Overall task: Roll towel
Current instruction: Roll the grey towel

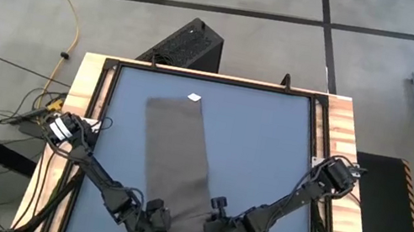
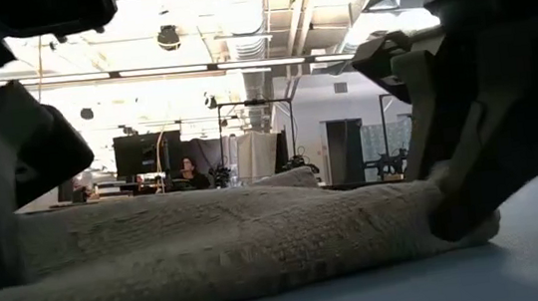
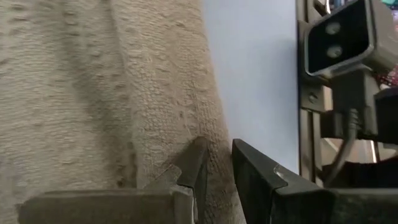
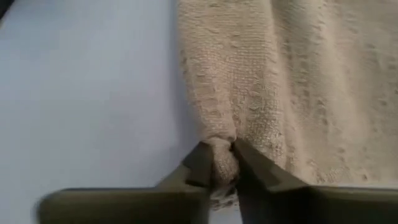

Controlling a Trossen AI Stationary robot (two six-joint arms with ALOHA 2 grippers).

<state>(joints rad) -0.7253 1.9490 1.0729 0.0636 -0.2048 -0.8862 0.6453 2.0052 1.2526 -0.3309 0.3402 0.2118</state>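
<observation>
Roll barely started, bottom centre of the high view.
Left gripper (image 1: pixel 156 225) and right gripper (image 1: pixel 210 229) fingers clamped on towel (image 1: pixel 176 157) near edge; rest lies flat on bench (image 1: pixel 270 144).

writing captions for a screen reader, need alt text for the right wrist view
The right tool pinches a bunched fold at the edge of the taupe towel, its two dark fingers closed on the cloth. The towel's textured weave fills one side of the picture, beside the bare pale blue table.

Left claw (image 3: pixel 214 163) and right claw (image 4: pixel 217 163) pinched shut, seemingly low.
</observation>
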